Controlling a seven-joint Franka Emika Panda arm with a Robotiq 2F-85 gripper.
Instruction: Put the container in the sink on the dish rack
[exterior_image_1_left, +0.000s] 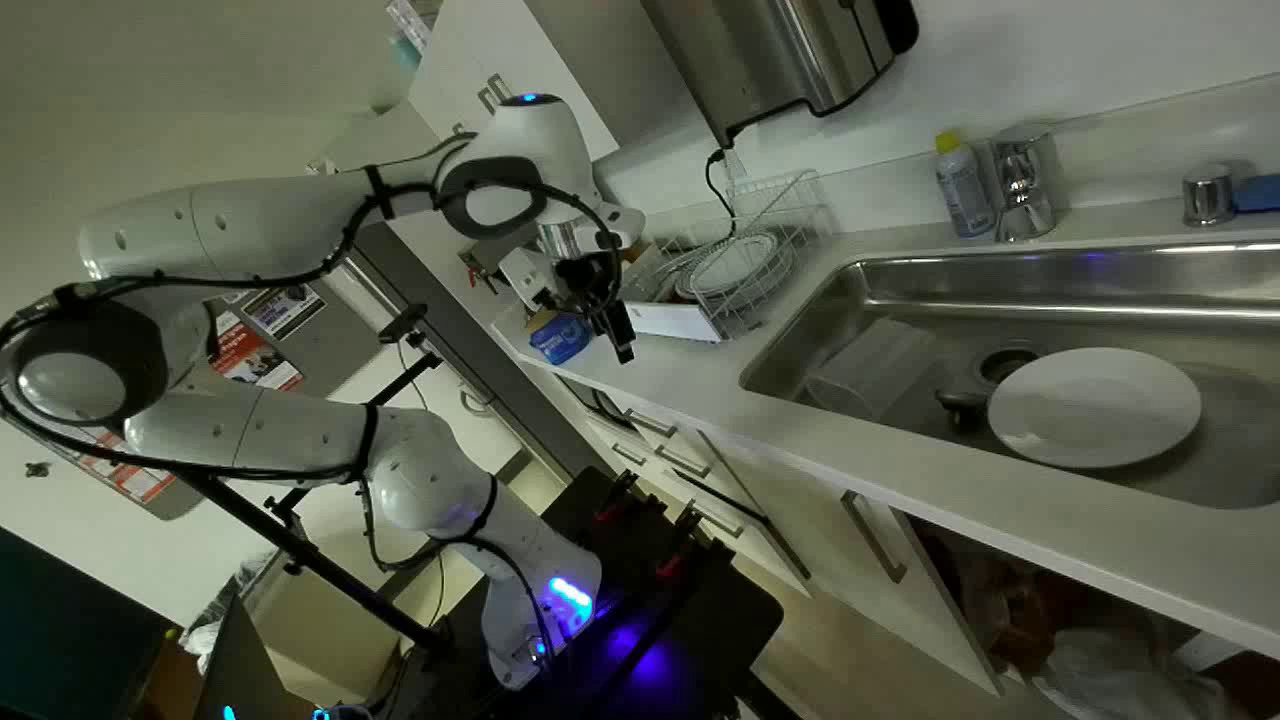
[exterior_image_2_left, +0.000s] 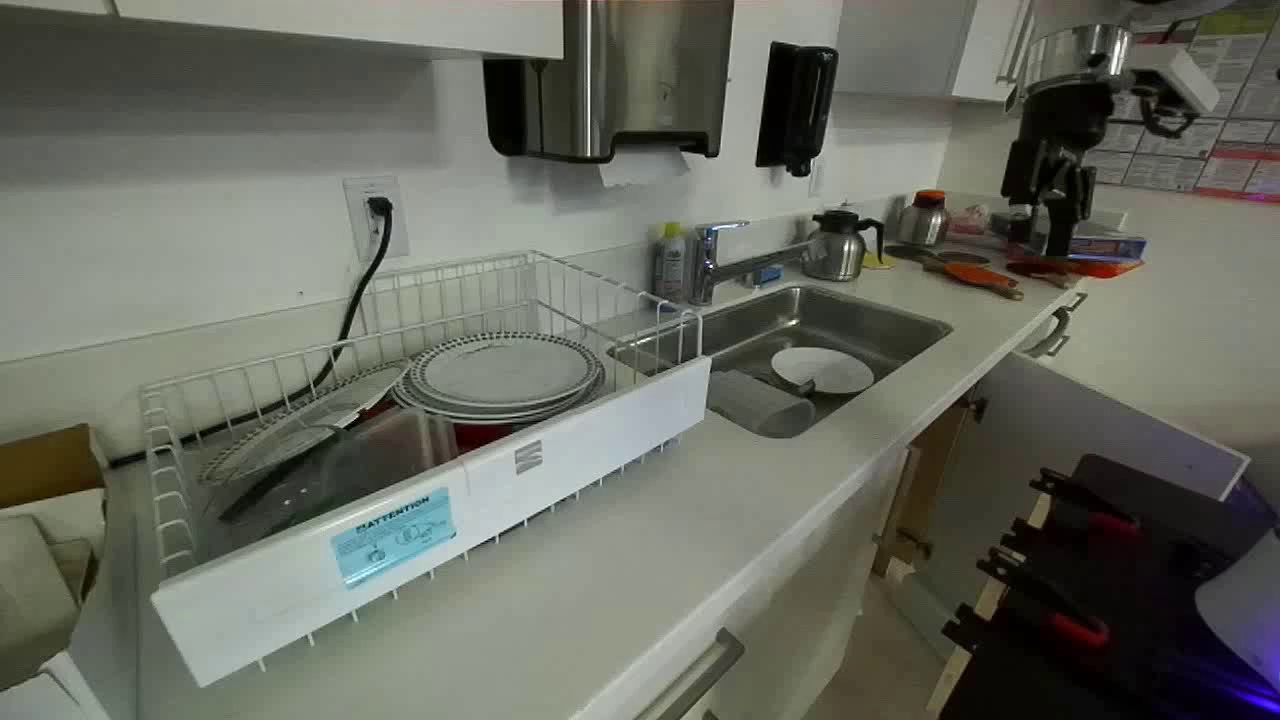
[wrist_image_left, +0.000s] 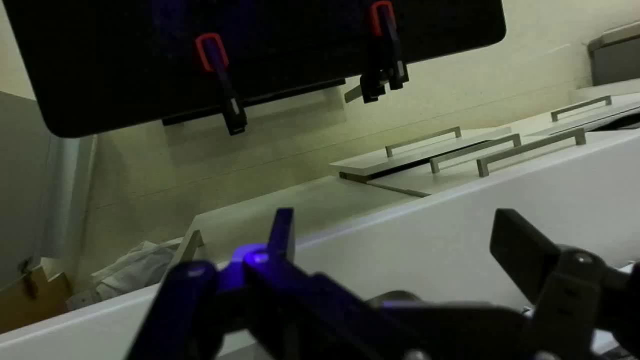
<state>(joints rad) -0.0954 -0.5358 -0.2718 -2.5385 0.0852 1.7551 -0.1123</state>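
Observation:
The container (exterior_image_1_left: 872, 368) is a clear, box-like tub lying on its side at one end of the steel sink (exterior_image_1_left: 1080, 285). The container (exterior_image_2_left: 757, 402) and sink (exterior_image_2_left: 900, 325) also show in an exterior view. The white wire dish rack (exterior_image_2_left: 600, 440) has a white front panel and holds plates and a clear tub; it also shows in an exterior view (exterior_image_1_left: 680, 322). My gripper (exterior_image_1_left: 618, 338) is raised well away from the container, and it also shows in an exterior view (exterior_image_2_left: 1040, 240). In the wrist view the gripper (wrist_image_left: 395, 225) is open, with nothing between its fingers.
A white plate (exterior_image_1_left: 1095, 410) lies in the sink beside the container, with a dark object (exterior_image_1_left: 962, 402) between them. The faucet (exterior_image_2_left: 710, 265) and a spray bottle (exterior_image_2_left: 672, 262) stand behind the sink. A blue box (exterior_image_1_left: 560, 338) is near the rack. A paper towel dispenser (exterior_image_2_left: 630, 80) hangs above.

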